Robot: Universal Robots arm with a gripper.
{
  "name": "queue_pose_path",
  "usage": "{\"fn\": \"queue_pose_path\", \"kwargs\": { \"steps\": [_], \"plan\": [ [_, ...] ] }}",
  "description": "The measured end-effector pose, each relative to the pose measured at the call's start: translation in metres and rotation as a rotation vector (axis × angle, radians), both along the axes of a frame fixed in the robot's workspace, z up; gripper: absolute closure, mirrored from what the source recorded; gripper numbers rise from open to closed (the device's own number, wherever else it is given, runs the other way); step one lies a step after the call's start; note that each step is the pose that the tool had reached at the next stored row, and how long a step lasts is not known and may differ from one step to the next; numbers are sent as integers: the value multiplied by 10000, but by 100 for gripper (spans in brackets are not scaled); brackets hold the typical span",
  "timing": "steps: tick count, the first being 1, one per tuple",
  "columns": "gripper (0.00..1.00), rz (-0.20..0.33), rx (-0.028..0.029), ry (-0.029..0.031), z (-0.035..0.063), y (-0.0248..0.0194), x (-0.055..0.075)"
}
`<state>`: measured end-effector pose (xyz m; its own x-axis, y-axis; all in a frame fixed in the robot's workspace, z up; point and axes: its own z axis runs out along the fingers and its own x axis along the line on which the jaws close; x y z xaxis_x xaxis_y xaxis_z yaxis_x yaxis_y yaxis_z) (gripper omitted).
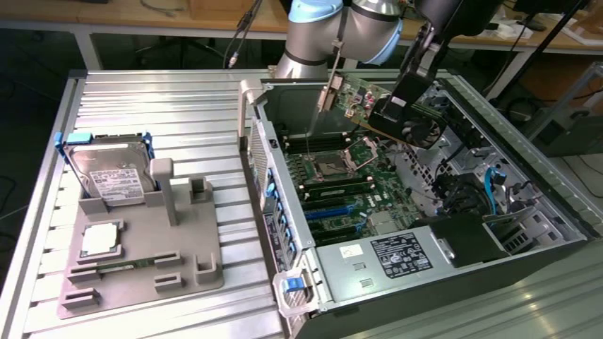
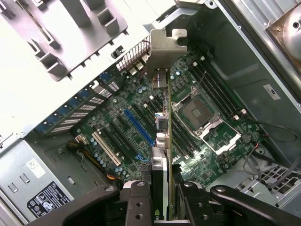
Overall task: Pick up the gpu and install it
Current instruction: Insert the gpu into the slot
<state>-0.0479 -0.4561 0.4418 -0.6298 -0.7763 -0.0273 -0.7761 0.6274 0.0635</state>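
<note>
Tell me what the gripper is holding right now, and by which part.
The gripper is shut on the gpu, a flat green circuit card with a silver end bracket, clamped across its faces at the cooler end, opposite the bracket.

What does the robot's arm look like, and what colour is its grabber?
The arm is made of fat, round, shiny silver-grey tubes, with a light blue cap on a joint. The gripper at its end is black. Close up, its two fingers are flat black metal bars with small round screws in them.
</note>
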Motion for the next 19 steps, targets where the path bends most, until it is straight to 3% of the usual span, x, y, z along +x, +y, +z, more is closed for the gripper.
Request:
{"fn": "queue_pose_path", "kwargs": {
  "steps": [19],
  "plan": [
    [73,374,0,0,0,0,0]
  ]
}}
